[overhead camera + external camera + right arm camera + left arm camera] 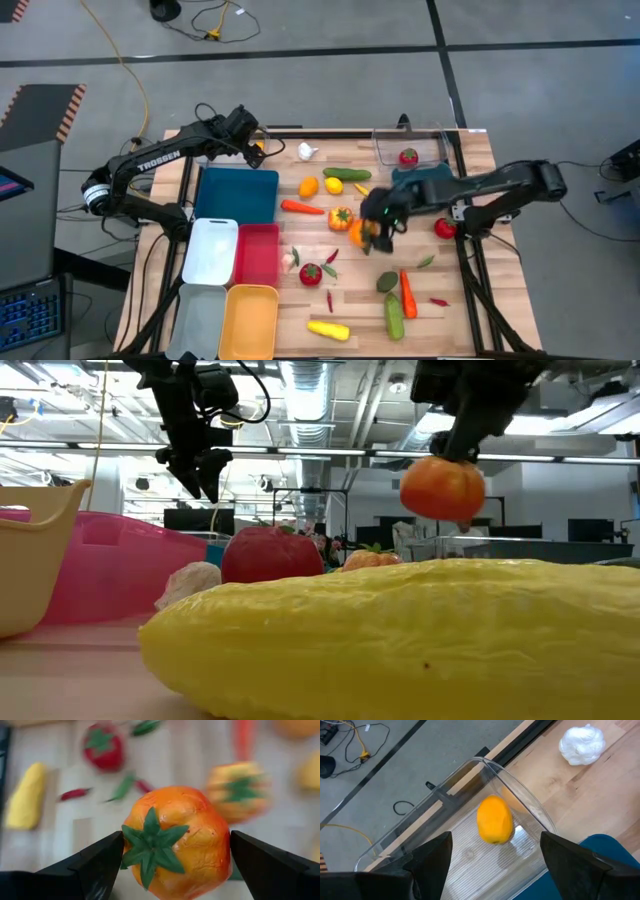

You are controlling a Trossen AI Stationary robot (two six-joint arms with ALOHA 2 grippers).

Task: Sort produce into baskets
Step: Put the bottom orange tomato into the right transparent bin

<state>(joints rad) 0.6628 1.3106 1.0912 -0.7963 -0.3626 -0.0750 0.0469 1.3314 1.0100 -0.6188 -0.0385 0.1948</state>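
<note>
My right gripper [376, 234] hangs over the middle of the table, shut on an orange pepper [175, 845] with a green stem, also visible in the low view as the pepper [442, 488]. My left gripper [496, 839] stands open at the far left, above a clear basket [520, 795]. A yellow-orange fruit [495, 820] lies on that basket's floor, between and below the fingers, untouched. White garlic [306, 151] lies on the wood beside it. Dark blue [238, 193], white [211, 250], red [258, 252], grey [200, 318] and yellow [250, 320] baskets line the left side. My right gripper pinches the orange pepper by two opposite sides [220, 855] between its two fingers. The stem end faces back toward the wrist. The fingers slant down from the table's right side. The pepper hangs clear of the table.
Loose produce covers the table's middle: a second orange pepper [340, 217], tomatoes [311, 272] [445, 228], carrots [302, 207] [408, 292], cucumbers [347, 174] [394, 315], a yellow squash [328, 329]. A clear basket [385, 150] at the far right holds a tomato [408, 157].
</note>
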